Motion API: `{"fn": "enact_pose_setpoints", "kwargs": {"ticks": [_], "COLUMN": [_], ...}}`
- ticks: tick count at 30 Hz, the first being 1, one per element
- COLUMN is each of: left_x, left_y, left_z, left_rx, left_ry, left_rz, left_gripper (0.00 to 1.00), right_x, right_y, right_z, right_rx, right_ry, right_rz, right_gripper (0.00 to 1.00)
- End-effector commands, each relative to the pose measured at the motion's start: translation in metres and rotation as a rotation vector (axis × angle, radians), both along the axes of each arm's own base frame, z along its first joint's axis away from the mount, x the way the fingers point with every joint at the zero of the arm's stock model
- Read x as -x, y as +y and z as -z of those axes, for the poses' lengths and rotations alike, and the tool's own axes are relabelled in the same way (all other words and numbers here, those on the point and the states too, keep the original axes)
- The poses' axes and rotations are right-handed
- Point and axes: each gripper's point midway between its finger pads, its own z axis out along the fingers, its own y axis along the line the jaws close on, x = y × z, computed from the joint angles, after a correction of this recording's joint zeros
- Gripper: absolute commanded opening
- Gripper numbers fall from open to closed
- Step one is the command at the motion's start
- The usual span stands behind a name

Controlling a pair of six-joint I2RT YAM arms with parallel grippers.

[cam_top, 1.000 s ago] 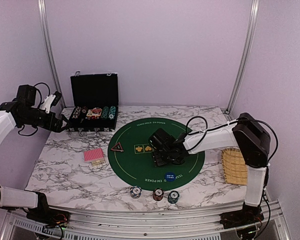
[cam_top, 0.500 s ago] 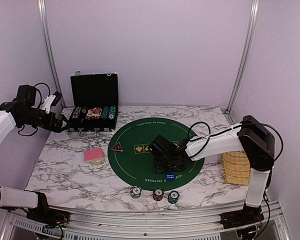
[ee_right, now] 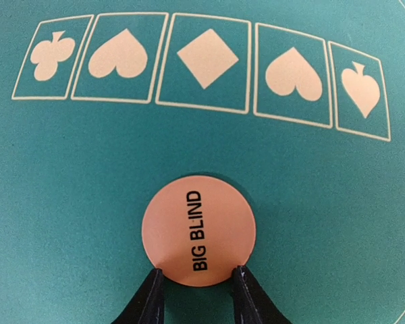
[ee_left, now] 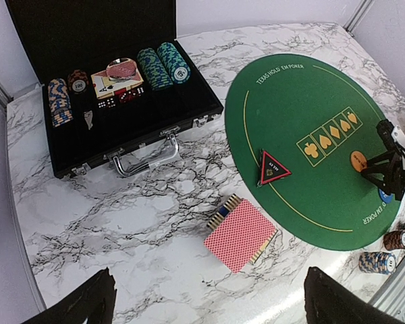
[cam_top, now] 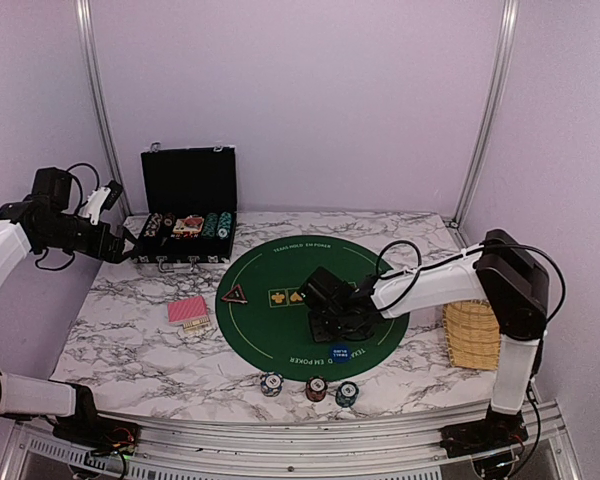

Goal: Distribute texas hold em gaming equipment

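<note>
Marble-patterned table (cam_top: pixel 130 340) fills the cell, purple walls closing it in on all sides. Nearest the arm bases, three short chip stacks (cam_top: pixel 316 388) sit in a row just off the near rim of the green felt mat (cam_top: pixel 280 262), probably already dealt out as one player's share. Just beyond them, on the felt, lies the blue button (cam_top: pixel 338 351), and right behind it the right gripper (ee_right: pixel 196 278) is down at the mat, its two fingertips (ee_right: pixel 152 287) touching the near rim of the orange Big Blind button (ee_right: pixel 198 229), one on each side. The disc lies flat below the row of printed suit boxes; whether it is truly pinched I cannot tell, but the low, narrow stance suits picking up or sliding a thin disc. Left of the mat, the red-backed cards (cam_top: pixel 188 311) lie in a neat stack on the marble, with the black triangular marker (cam_top: pixel 238 293) on the felt's left edge. The woven tray (cam_top: pixel 470 335) waits at the right. Farthest back, the black case (cam_top: pixel 188 180) stands open with more chips (ee_left: pixel 163 64) racked inside, and the left gripper (cam_top: pixel 123 247) hovers just to its left, fingers spread wide and holding nothing, likely parked clear of the working arm.
</note>
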Motion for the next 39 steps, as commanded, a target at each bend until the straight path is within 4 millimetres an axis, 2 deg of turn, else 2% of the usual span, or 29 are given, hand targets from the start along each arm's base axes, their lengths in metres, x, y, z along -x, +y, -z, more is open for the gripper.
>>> {"fn": "enact_pose_setpoints", "kwargs": {"ticks": [1,6,11,20,31,36,39], "left_x": [0.003,0.002,0.002,0.002,0.000,0.000,0.001], "left_y": [-0.001,-0.001,0.000,0.002,0.004,0.005,0.006], "left_z": [-0.009,-0.009,-0.010,-0.010,-0.006,-0.005,-0.005], "left_rx": [0.008,0.007,0.002,-0.010,-0.024,-0.030,-0.037], "left_ry": [-0.007,-0.008,-0.012,-0.014,-0.003,-0.003,-0.006], "left_rz": [0.008,0.007,0.005,-0.001,-0.006,-0.007,-0.008], "left_gripper": [0.99,0.99,0.99,0.99,0.99,0.99,0.99], "right_x": [-0.015,-0.036,-0.061,-0.115,-0.177,-0.199,-0.207], "right_y": [-0.005,0.000,0.002,-0.014,-0.028,-0.025,-0.014], "right_z": [0.012,0.008,0.002,-0.004,0.003,0.002,-0.001], "right_rx": [-0.001,-0.001,0.020,0.044,-0.009,-0.053,-0.095], "right_ry": [0.023,-0.007,-0.054,-0.121,-0.130,-0.128,-0.121], "right_rz": [0.044,0.078,0.122,0.194,0.224,0.208,0.158], "right_gripper": [0.34,0.33,0.28,0.24,0.24,0.24,0.25]}}
